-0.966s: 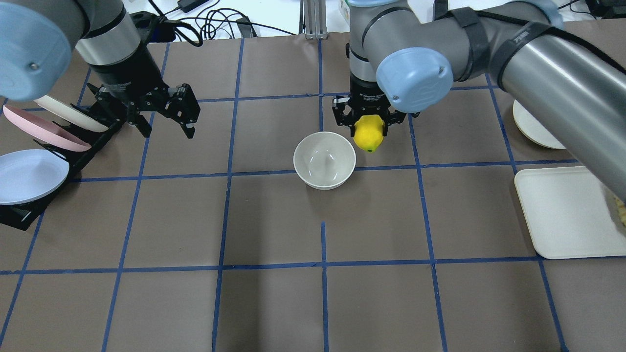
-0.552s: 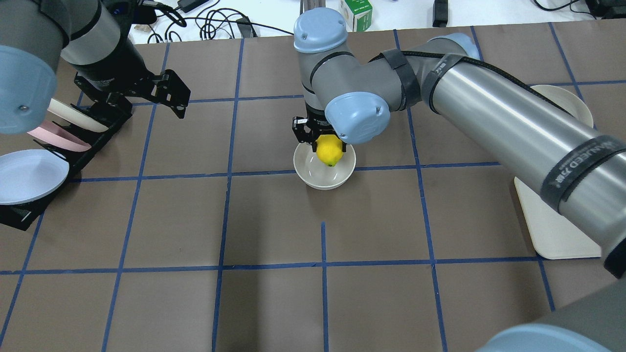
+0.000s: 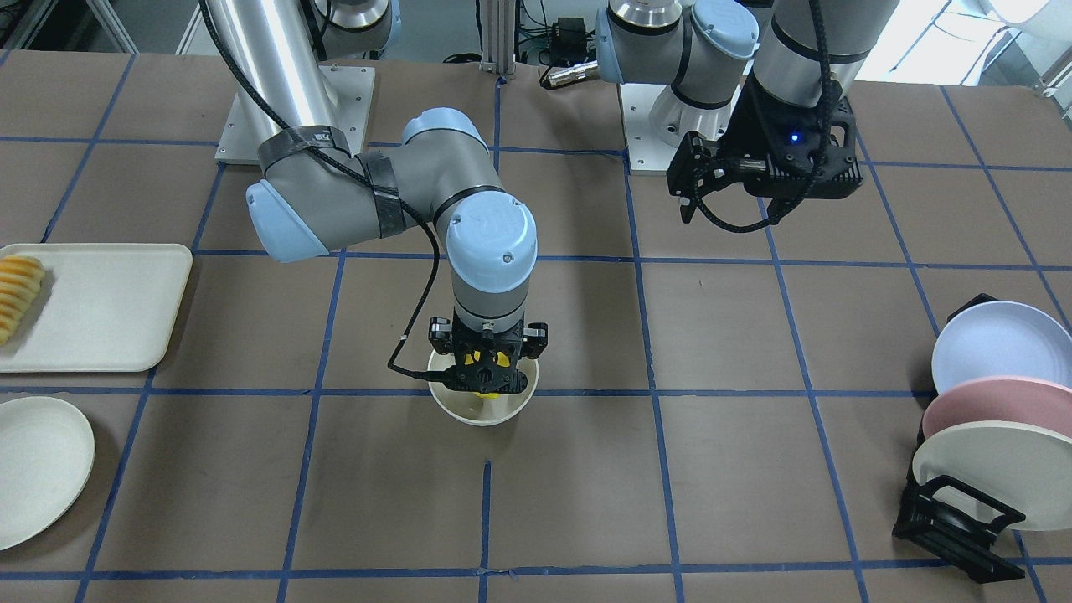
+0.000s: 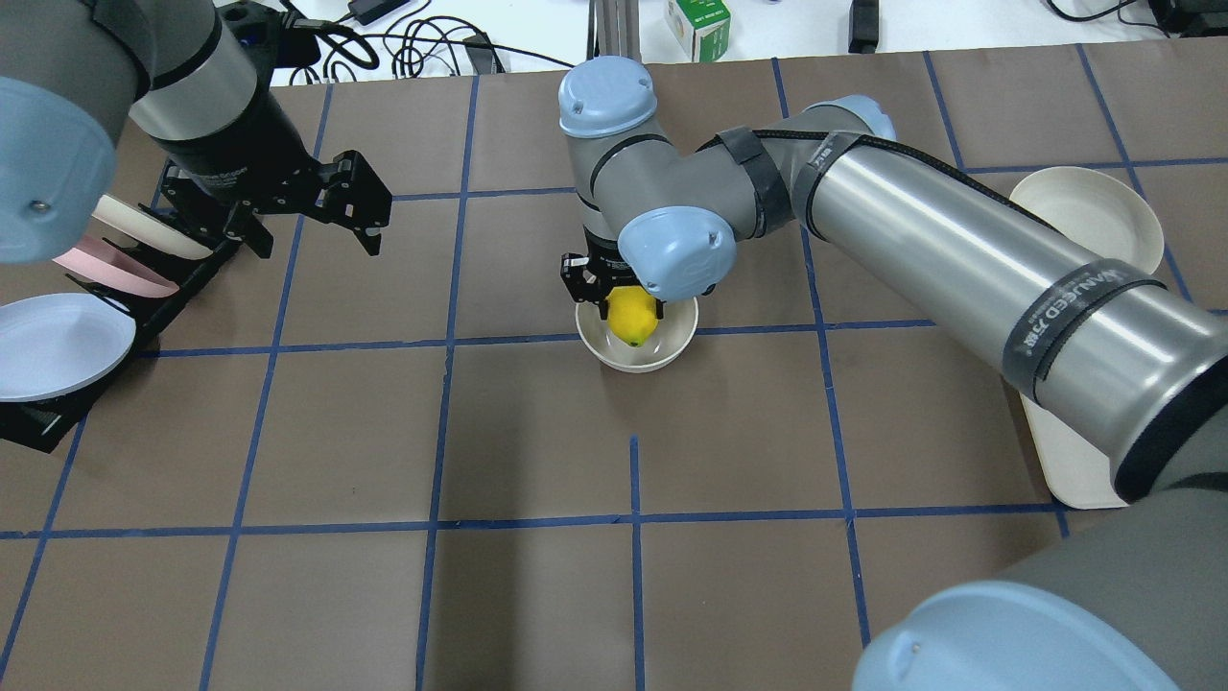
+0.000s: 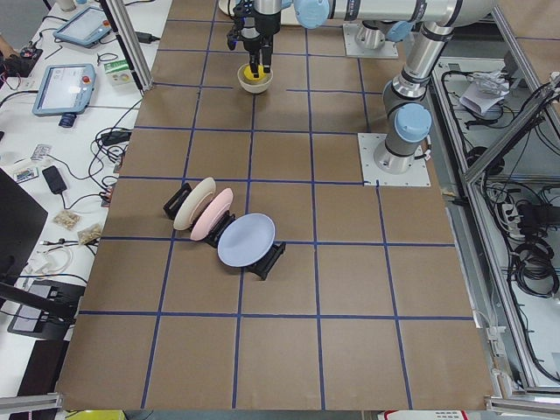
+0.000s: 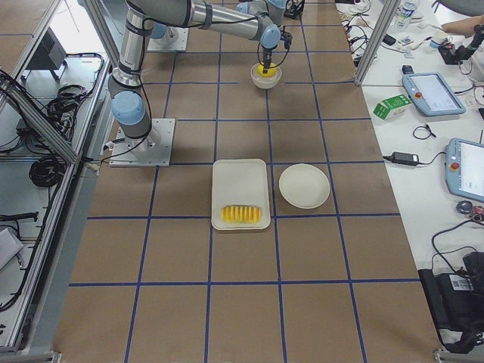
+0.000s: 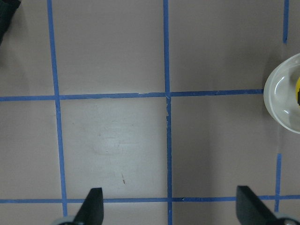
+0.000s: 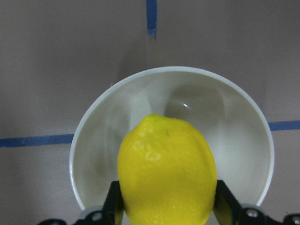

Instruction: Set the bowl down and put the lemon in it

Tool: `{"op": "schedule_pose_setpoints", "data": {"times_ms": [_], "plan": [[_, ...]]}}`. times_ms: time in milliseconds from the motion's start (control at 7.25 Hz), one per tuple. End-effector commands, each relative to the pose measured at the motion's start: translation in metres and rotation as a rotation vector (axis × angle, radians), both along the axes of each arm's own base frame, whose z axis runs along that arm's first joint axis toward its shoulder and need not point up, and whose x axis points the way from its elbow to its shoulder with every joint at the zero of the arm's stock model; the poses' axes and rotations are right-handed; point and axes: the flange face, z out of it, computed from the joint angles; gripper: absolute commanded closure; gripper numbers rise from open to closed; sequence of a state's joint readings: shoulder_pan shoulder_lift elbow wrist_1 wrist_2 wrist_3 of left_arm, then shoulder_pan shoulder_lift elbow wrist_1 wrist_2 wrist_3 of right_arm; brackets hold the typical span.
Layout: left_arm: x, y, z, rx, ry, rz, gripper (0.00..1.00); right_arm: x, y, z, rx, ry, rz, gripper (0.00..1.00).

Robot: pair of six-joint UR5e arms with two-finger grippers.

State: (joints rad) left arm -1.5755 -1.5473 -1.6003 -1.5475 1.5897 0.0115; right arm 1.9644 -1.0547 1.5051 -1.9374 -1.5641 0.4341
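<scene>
The cream bowl (image 4: 662,351) stands upright near the table's middle. My right gripper (image 4: 628,305) is shut on the yellow lemon (image 4: 633,318) and holds it low inside the bowl's rim, pointing straight down. The right wrist view shows the lemon (image 8: 166,173) between both fingers, above the bowl's glossy inside (image 8: 229,122). I cannot tell whether the lemon touches the bottom. From the front the bowl (image 3: 481,416) sits under the right gripper (image 3: 486,378). My left gripper (image 4: 317,240) is open and empty, hovering to the left, and the bowl (image 7: 281,101) shows at its wrist view's right edge.
A black rack with pastel plates (image 4: 58,336) stands at the left edge, close to my left arm. A cream tray (image 3: 100,310) with orange-yellow slices (image 3: 17,293) and a flat cream plate (image 3: 38,469) lie on the right arm's side.
My right gripper carried the lemon left from beside the bowl to over it, then lowered it into the bowl. My left gripper shifted slightly near the rack.
</scene>
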Motion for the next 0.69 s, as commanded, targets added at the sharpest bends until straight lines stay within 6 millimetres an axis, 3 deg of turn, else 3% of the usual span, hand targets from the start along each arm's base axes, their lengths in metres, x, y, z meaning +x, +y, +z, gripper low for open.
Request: {"op": "schedule_pose_setpoints", "data": {"times_ms": [0,552], "plan": [[-0.008,0.004,0.003,-0.009,0.004,-0.013,0.00,0.002,-0.001,-0.011,0.015,-0.003,0.000,1.00],[-0.007,0.003,0.003,-0.024,0.001,-0.016,0.00,0.001,-0.002,-0.026,0.041,0.007,-0.002,1.00]]}}
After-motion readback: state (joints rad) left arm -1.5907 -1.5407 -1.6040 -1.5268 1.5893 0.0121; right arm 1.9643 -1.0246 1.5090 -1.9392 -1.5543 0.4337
